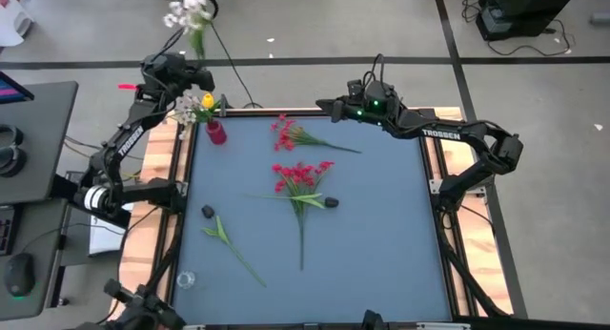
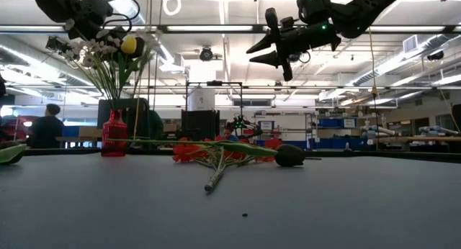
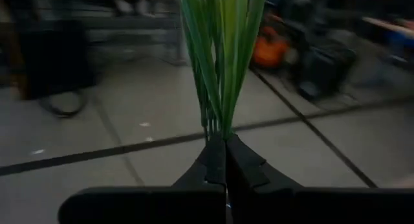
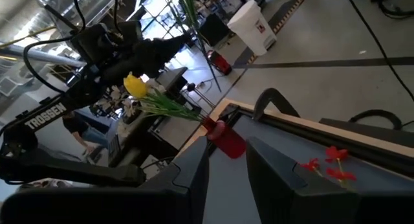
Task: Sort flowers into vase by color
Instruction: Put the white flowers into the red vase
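Above the table's far left corner, the left gripper is clamped on the green stems of a white sprig, whose blossoms reach out past the table edge over the floor. Just below that gripper stands the red vase, at the far left corner of the blue table, already holding a yellow flower and white blossoms. The right gripper hangs in the air over the far edge near the middle, its fingers slightly apart and holding nothing. On the table beneath and nearer lie two red sprigs: one close to the far edge, a bigger one at the centre. A green leafy stem lies toward the near left.
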